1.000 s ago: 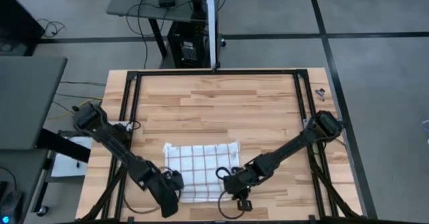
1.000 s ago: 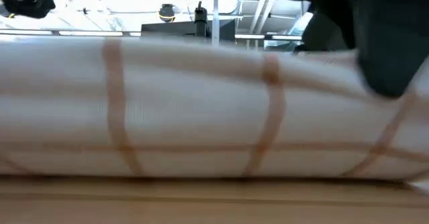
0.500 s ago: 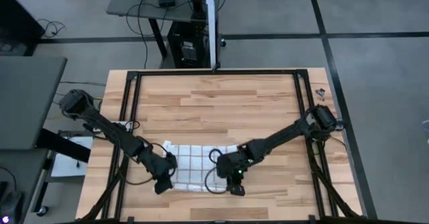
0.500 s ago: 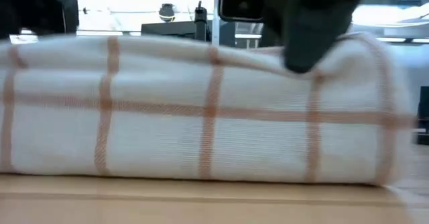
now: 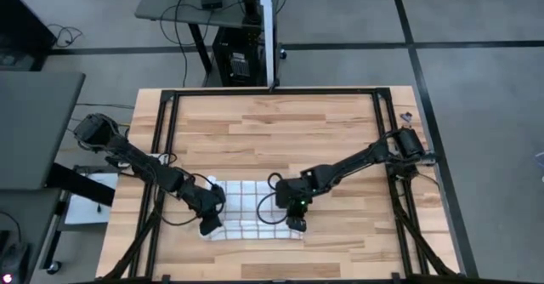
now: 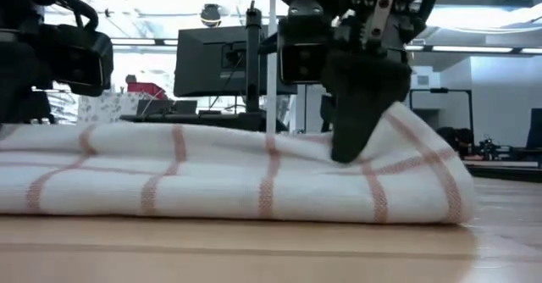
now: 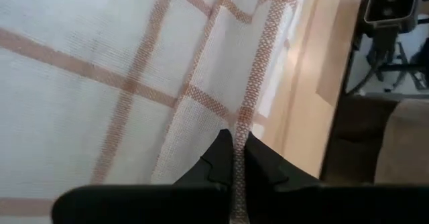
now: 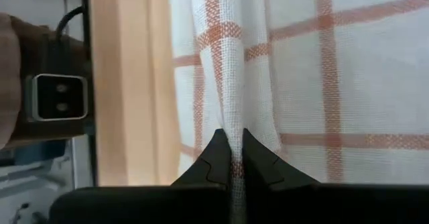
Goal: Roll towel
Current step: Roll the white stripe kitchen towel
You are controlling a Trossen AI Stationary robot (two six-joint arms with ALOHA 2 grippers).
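Note:
The towel (image 5: 252,209), white with a reddish-brown grid, lies on the wooden table near its front edge. Its near part is doubled over into a low rounded fold (image 6: 254,181). My left gripper (image 5: 209,225) is shut on the towel's left end. My right gripper (image 5: 296,224) is shut on its right end (image 6: 398,160). In the low view the right gripper's dark fingers (image 6: 354,139) come down onto the top of the fold. The left arm's wrist (image 6: 59,54) shows at the picture's left, its fingertips hidden. My left gripper (image 7: 234,143) pinches a raised ridge of the cloth (image 7: 238,117) between its two fingers, close to the towel's left border. The fingers slant down from the far side, and the towel rests on the table. My right gripper (image 8: 231,143) pinches a raised ridge of cloth (image 8: 231,117) between its two fingers, close to the towel's right border. The fingers slant down from above onto the top of the fold (image 6: 373,152). The cloth there is pulled up into a small peak while the rest lies on the table.
Black frame rails (image 5: 161,148) run along the table's left, right and far sides. A small object (image 5: 406,116) lies at the far right corner. Bare wood (image 5: 280,131) lies beyond the towel. A desk with a monitor (image 6: 216,63) stands behind the table.
Both grippers have gone from the table's near edge toward its far edge and a little down, staying shut on the cloth. They have drawn the towel's near part up and over the rest, so the towel is now shorter front to back. Its far edge has stayed in place.

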